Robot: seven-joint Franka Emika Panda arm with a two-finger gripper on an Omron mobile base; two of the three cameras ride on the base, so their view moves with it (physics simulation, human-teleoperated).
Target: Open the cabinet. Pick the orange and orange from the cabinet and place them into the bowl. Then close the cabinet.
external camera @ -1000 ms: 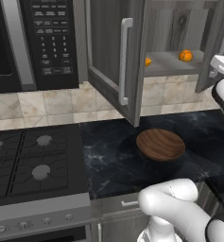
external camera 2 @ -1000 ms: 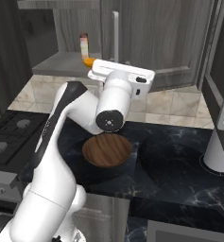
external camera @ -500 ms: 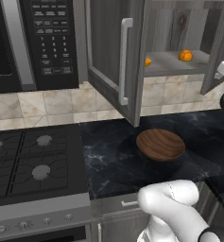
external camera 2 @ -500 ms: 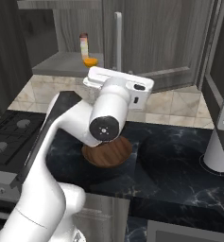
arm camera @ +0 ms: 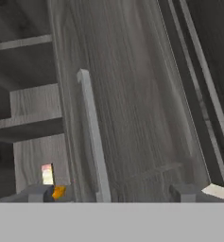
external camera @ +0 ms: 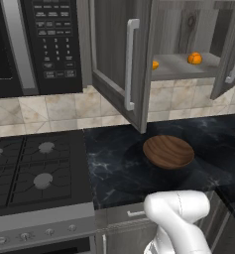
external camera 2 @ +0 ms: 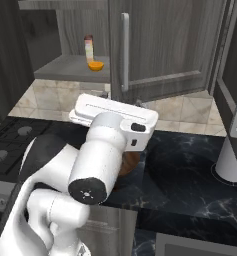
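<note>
Now your jaws point(arm camera: 113, 196) stand wide, holding nothing, fingertips point(arm camera: 182, 193) flanking the cabinet's point(arm camera: 132, 94) silver handle point(arm camera: 92, 137) untouched; oranges point(external camera: 195, 58) sit on the shelf at one o'clock of the bowl point(external camera: 168, 152).

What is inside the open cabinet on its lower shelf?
In the cabinet, two oranges lie on the shelf, the left one half hidden by the door. A small bottle stands beside one. The higher shelves can be seen in part.
</note>
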